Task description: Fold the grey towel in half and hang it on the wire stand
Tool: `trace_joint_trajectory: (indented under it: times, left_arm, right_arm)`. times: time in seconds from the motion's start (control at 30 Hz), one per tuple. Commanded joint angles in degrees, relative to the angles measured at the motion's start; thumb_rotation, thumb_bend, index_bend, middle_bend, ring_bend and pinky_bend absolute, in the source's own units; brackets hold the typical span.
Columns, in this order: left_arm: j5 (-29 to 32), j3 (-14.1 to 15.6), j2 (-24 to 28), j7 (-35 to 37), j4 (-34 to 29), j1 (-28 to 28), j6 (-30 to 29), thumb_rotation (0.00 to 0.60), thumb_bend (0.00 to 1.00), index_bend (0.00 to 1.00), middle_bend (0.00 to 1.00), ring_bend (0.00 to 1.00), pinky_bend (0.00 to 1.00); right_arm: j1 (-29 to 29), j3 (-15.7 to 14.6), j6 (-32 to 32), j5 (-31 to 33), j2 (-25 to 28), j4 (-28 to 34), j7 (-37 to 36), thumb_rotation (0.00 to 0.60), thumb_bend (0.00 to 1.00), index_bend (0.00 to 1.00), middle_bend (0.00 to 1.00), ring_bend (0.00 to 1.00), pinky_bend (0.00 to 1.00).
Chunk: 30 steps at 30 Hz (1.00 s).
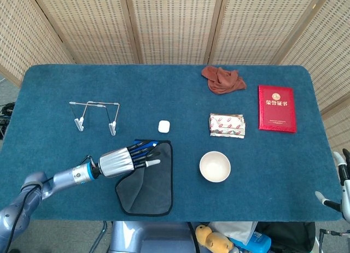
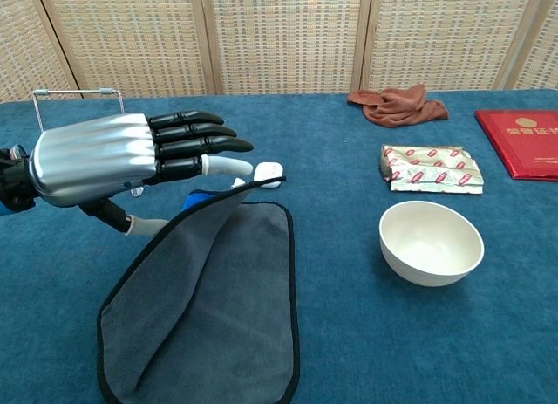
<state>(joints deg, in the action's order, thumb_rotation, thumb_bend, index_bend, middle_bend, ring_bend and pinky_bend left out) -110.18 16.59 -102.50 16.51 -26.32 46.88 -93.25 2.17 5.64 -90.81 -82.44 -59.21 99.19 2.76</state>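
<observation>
The grey towel [image 1: 150,184] [image 2: 218,317] lies on the blue table near the front edge, with black trim and a blue underside. My left hand [image 1: 123,161] [image 2: 113,155] hovers over its left part with fingers stretched out, and it holds the towel's left edge lifted off the table. The wire stand [image 1: 93,104] [image 2: 77,92] sits behind and to the left of that hand, with nothing on it. Only a sliver of my right hand [image 1: 328,199] shows at the right edge of the head view, off the table; how its fingers lie is unclear.
A small white case [image 1: 163,126] [image 2: 272,171] lies just behind the towel. A white bowl [image 1: 214,166] [image 2: 431,241] stands to its right. Further back are a red-and-white packet [image 1: 227,125], a red book [image 1: 276,108] and a crumpled brown cloth [image 1: 222,80].
</observation>
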Motion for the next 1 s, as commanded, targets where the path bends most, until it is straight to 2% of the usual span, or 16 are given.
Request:
trace_joint_trajectory:
  times: [0.03, 0.23, 0.5, 0.67, 0.77, 0.83, 0.9, 1.0]
  left_arm:
    - [0.8, -0.9, -0.2, -0.9, -2.0, 0.0, 2.3, 0.600, 0.30, 0.00, 0.00, 0.00, 0.03]
    - [1.2, -2.5, -0.9, -3.9, -4.9, 0.9, 3.9, 0.600, 0.31, 0.00, 0.00, 0.00, 0.04]
    - [2.1, -4.7, -2.1, -6.4, -9.1, 3.2, 9.0, 0.600, 0.32, 0.00, 0.00, 0.00, 0.05]
    - [1.2, -4.7, -0.7, -6.4, -10.9, 3.3, 7.6, 0.600, 0.32, 0.00, 0.00, 0.00, 0.05]
    - [0.4, -3.7, 1.5, -4.8, -12.1, 2.2, 6.0, 0.600, 0.32, 0.00, 0.00, 0.00, 0.05]
    - [-0.2, -2.3, 3.2, -3.3, -12.6, 1.0, 5.2, 0.600, 0.32, 0.06, 0.00, 0.00, 0.05]
    - [-0.7, -0.9, 4.6, -1.6, -13.0, -0.4, 4.7, 0.600, 0.32, 0.21, 0.00, 0.00, 0.04]
    - [-1.6, 1.9, 6.2, 0.6, -12.5, -3.6, 4.2, 0.600, 0.32, 0.33, 0.00, 0.00, 0.04]
  right_arm:
    - [0.0, -0.2, -0.1, -0.4, -0.2, 0.1, 0.4, 0.600, 0.00, 0.05, 0.00, 0.00, 0.00]
    - [0.1, -0.3, -0.3, -0.6, -0.3, 0.1, 0.8, 0.600, 0.00, 0.05, 0.00, 0.00, 0.00]
    - [0.1, -0.2, -0.2, -0.4, -0.1, 0.0, 0.1, 0.600, 0.00, 0.05, 0.00, 0.00, 0.00]
    - [0.2, -0.1, -0.1, -0.1, 0.0, -0.2, -0.3, 0.600, 0.00, 0.05, 0.00, 0.00, 0.00]
    - [0.2, -0.2, -0.1, 0.0, 0.1, -0.3, -0.5, 0.600, 0.00, 0.05, 0.00, 0.00, 0.00]
    - [0.3, -0.2, 0.0, 0.0, 0.1, -0.3, -0.6, 0.600, 0.00, 0.05, 0.00, 0.00, 0.00]
    - [0.3, -0.2, -0.1, -0.1, 0.1, -0.3, -0.6, 0.600, 0.00, 0.05, 0.00, 0.00, 0.00]
    - [0.3, -0.3, -0.2, -0.2, 0.0, -0.2, -0.3, 0.600, 0.00, 0.05, 0.00, 0.00, 0.00]
